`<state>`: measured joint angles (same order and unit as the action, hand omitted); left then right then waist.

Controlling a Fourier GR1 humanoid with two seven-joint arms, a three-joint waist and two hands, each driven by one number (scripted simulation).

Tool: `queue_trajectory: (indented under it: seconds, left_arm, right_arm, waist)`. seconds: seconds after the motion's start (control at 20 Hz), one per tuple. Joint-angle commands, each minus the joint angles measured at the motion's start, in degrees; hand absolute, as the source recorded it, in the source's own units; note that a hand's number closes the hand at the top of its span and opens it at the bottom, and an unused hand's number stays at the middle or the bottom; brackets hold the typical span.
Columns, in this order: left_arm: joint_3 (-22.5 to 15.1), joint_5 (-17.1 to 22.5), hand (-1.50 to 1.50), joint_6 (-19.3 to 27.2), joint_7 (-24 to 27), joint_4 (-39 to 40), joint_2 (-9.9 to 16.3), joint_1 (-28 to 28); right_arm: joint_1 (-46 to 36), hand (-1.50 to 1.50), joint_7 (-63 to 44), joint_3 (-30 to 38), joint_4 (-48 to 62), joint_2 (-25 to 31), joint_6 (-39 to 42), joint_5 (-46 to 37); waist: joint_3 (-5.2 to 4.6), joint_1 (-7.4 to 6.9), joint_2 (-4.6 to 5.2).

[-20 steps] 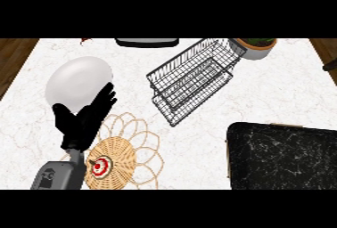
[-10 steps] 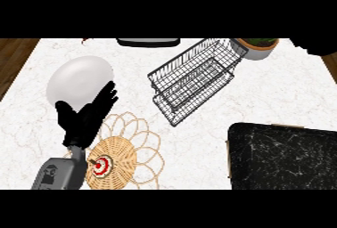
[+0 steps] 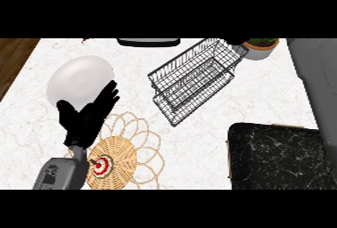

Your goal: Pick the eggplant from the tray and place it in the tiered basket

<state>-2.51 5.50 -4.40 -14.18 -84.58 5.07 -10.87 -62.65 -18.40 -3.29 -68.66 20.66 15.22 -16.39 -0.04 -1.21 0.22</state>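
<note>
Near the counter's left edge, the left hand is resting with fingers straight; no eggplant is showing, the wire basket is sitting unfilled, and the right hand is partly in view.

Left robot hand open by white plate, woven mat, wire tiered basket, dark tray, potted plant

Single view, head-mounted: looks steeply down on the white marbled tabletop from the robot's side, near enough that the surface fills most of the frame. Far edge runs along the top of the frame, with a wire basket at upper centre. A strip of wooden floor shows at upper left. Left hand and forearm enter from the lower left edge. Dark tray occupies lower right. No second view.
</note>
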Motion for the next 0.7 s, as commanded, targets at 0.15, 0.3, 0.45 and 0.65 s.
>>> queue_trajectory:
  seconds: [0.15, 0.3, 0.45, 0.65]
  left_arm:
    - [-2.9, -2.9, 0.00, 2.0, 3.6, 0.0, -3.3, 3.9]
    - [0.3, -0.4, 0.00, 0.6, -0.1, 0.2, -0.6, -0.6]
    - [0.6, -0.5, 0.00, 1.9, -3.1, -0.6, -1.0, -3.1]
    - [-0.2, 0.0, 0.00, -0.5, -1.4, -1.6, -0.5, -0.1]
  right_arm:
    - [-0.8, 1.50, 0.1, -1.2, 4.6, -8.7, -4.3, -2.2]
    - [-1.8, 1.50, 2.4, 5.0, 11.8, -13.5, -7.6, 4.1]
    - [0.2, -1.50, 10.3, 3.5, 15.4, -16.1, -7.0, 3.9]
    - [-7.6, -1.50, 13.5, 5.3, 23.1, -19.9, -8.5, 4.7]
  waist:
    - [0.02, 0.74, -0.25]
    - [0.06, -0.07, 0.12]
    - [0.06, 0.19, 0.10]
    - [0.02, -0.60, 0.26]
